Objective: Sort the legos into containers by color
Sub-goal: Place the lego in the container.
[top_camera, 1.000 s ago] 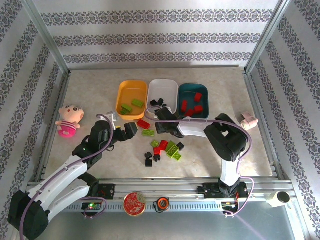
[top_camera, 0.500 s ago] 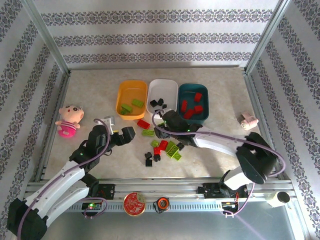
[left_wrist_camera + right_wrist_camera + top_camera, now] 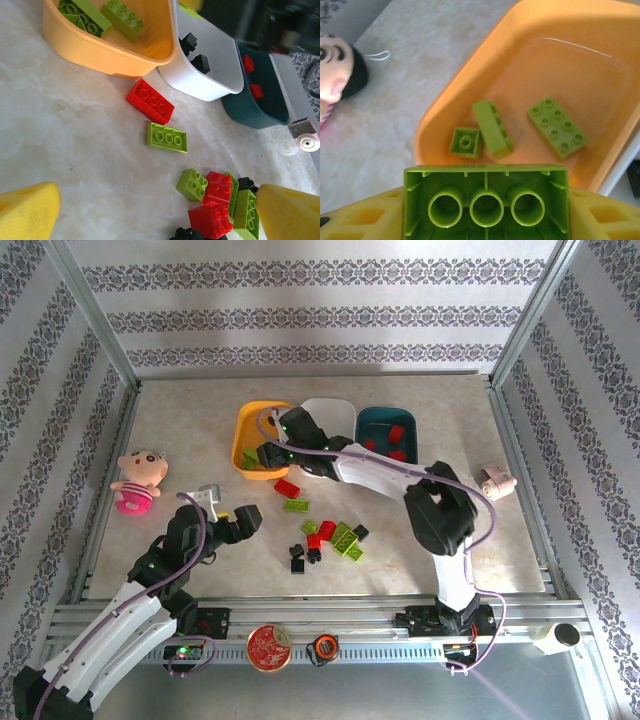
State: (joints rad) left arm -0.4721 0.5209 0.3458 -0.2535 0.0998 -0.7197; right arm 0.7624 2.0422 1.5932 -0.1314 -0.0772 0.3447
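Since the orange bin [image 3: 530,45] lies right under the load, centre over its floor, clear of the near-left rim. Drop low so the piece settles beside the three greens [image 3: 492,127] inside rather than bouncing out. Your right arm [image 3: 380,472] reaches far and left across the table [image 3: 450,420], the right gripper [image 3: 268,454] clamped on a green brick [image 3: 485,200], hollow side toward the wrist. Your left gripper [image 3: 243,523] hovers, fingers wide apart, near-left of the loose pile [image 3: 330,538].

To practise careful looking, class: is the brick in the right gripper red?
No, the brick in the right gripper is lime green, underside toward the camera.
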